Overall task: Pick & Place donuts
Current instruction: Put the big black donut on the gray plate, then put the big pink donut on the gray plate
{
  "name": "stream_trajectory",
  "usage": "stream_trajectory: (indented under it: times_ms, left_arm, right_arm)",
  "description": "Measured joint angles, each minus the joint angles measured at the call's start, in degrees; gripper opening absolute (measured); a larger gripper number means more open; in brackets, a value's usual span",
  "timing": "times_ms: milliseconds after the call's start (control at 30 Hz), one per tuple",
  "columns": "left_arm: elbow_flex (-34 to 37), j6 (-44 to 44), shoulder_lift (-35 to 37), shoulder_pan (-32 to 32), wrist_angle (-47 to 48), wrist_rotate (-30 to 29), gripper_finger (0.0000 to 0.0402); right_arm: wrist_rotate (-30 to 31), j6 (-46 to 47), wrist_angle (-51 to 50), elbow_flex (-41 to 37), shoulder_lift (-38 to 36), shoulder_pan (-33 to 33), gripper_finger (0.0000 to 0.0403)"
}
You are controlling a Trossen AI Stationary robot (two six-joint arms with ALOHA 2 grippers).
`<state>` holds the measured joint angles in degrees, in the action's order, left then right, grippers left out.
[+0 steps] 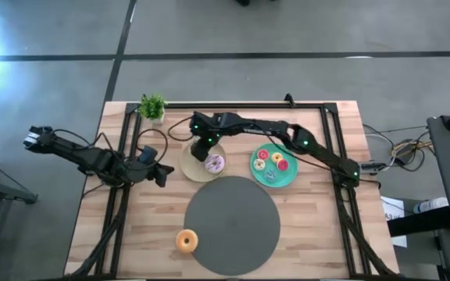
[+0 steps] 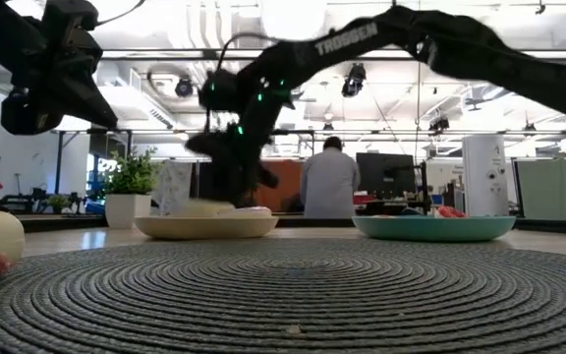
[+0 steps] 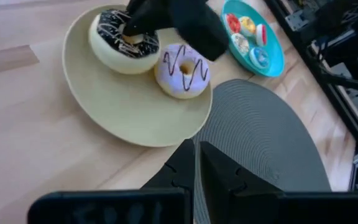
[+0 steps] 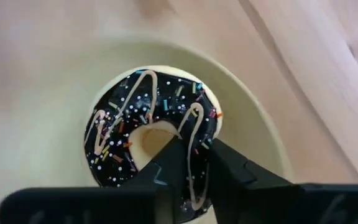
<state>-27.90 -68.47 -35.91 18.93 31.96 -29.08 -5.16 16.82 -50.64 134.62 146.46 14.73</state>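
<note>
A: Where does the right gripper point(image 4: 191, 163) stand?

B: It reaches across the table to the cream plate point(image 1: 191, 165) and sits right over the dark-iced donut point(image 4: 151, 134) there. In the right wrist view one finger is in the donut's hole and the other lies on the icing, so the two fingers pinch the ring's wall between them, with the donut resting on the plate.

A: And the other donuts?

B: A lilac-white donut point(image 3: 183, 70) with a dark zigzag lies on the same plate, just beside the dark one and touching it. Several small donuts point(image 1: 272, 164) sit on the teal plate point(image 1: 290, 181), which is to the right of the cream plate in the high view. An orange donut point(image 1: 186, 240) lies at the left edge of the big grey mat point(image 1: 233, 226), well apart from both plates.

A: The left gripper point(image 3: 196, 162)?

B: It hangs over the wood left of the cream plate, its fingers pressed together with nothing between them.

A: Anything else?

B: A small potted plant point(image 1: 153, 106) stands at the far edge of the table point(image 1: 319, 234). In the low view a person point(image 2: 329, 181) sits at a desk in the room behind.
</note>
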Motion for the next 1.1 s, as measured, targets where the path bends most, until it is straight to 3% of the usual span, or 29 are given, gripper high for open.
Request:
stream_trajectory:
  times_ms: [100, 300, 467, 733, 933, 1100]
  left_arm:
    - [0.0, -0.5, 0.4, 0.2, 1.7, 0.0, 0.0000]
    - [0.0, -0.6, 0.6, 0.3, 3.0, 0.1, 0.0000]
    - [0.0, -0.5, 0.6, 0.3, 2.9, 0.7, 0.0000]
    - [0.0, 2.5, -0.1, -0.5, -1.6, -3.6, 0.0000]
    - [2.0, 4.2, -3.4, -2.3, -3.3, -2.5, 0.0000]
    - [4.3, 3.8, -4.2, -2.7, -8.9, -2.5, 0.0000]
  right_arm:
    - [3.6, -0.4, -1.3, -0.8, 0.4, -0.3, 0.0077]
    - [4.9, -0.2, 1.3, -2.0, -0.4, -0.6, 0.0129]
    - [13.3, -4.0, 1.4, -1.6, -2.4, -1.0, 0.0164]
    - [12.6, -3.5, -0.4, -1.8, -2.5, -2.4, 0.0196]
    - [12.2, -3.4, -3.4, -1.9, -3.5, -2.3, 0.0203]
    - [7.3, -3.2, -7.6, -1.6, -3.8, -2.9, 0.0200]
